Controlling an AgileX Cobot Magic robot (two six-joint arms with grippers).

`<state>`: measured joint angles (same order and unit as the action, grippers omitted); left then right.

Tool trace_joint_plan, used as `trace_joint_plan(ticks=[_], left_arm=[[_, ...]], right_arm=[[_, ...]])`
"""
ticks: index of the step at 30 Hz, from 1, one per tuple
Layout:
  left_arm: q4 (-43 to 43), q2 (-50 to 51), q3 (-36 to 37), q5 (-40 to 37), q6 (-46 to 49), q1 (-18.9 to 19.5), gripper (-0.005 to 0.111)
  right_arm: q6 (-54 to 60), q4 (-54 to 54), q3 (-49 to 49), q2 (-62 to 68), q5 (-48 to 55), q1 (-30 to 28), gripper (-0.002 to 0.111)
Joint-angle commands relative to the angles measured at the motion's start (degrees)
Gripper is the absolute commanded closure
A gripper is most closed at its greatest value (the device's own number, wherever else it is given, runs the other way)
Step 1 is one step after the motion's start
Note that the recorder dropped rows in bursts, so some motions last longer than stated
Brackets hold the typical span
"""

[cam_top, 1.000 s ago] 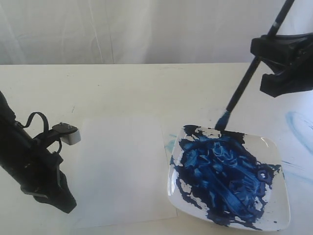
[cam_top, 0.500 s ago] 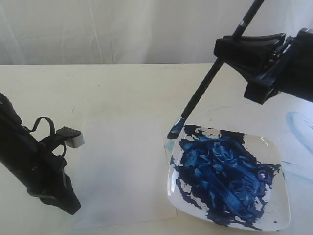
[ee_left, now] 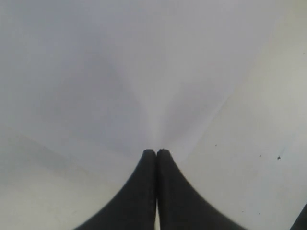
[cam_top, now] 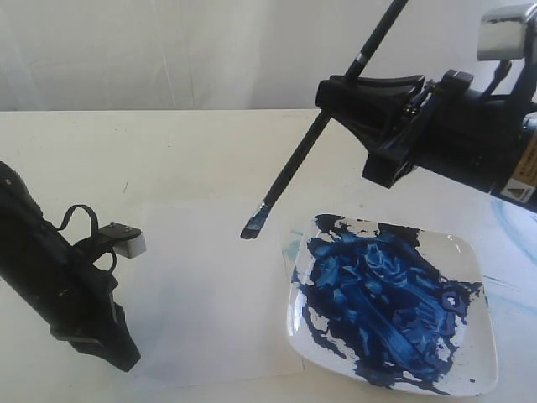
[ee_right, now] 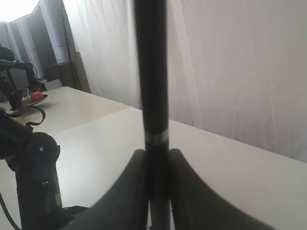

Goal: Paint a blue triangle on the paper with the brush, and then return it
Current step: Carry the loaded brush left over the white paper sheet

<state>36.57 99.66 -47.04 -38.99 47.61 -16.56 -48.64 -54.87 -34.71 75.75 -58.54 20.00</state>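
Your cream worktop [cam_top: 185,151] carries everything, and the biggest thing on it is the paper [cam_top: 210,285], lying flat left of centre with no blue on it that the exterior view shows, so no side of the triangle is painted yet. Just beside its right edge sits the plate [cam_top: 466,252], thick with dark-blue paint. Above the plate's far side your right hand [cam_top: 334,99] is clenched on the brush [cam_top: 310,138], gripping the black handle partway up, with the handle leaning up and away toward the curtain. Your left hand [ee_left: 156,158] is at the near left corner of the paper with its fingers pressed together and nothing between them; its wrist view shows the tips over the sheet close to an edge, but you cannot tell from here whether they press on it. The bristle tip [cam_top: 254,222] is wet with blue and hangs over the right part of the paper, near the plate; it looks clear of the sheet, though contact is hard to judge. I judge you are between loading and the first stroke. The next move calls for lowering the tip gently until the bristles just meet the paper, then drawing the first side toward the middle, where there is room, well apart from the plate rim and the left arm.
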Motion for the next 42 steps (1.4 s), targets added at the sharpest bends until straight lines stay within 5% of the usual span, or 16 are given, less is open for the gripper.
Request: trace_joint_plan(ticks=[1,16,42], left_arm=[[0.7,-0.1,0.3,0.0,0.4,-0.2,0.107],[0.7,-0.1,0.3,-0.5,0.5,-0.2,0.107],[0.0,2.1,0.3,0.5,0.5,-0.2,0.107]], right_arm=[[2.9,1.5,-1.4,3.3,-1.3,2.2,0.108],[3.9,1.6,-11.9,14.2,-1.3,7.5,0.108],[3.9,1.5,-12.6,17.0,0.2,7.6,0.108]])
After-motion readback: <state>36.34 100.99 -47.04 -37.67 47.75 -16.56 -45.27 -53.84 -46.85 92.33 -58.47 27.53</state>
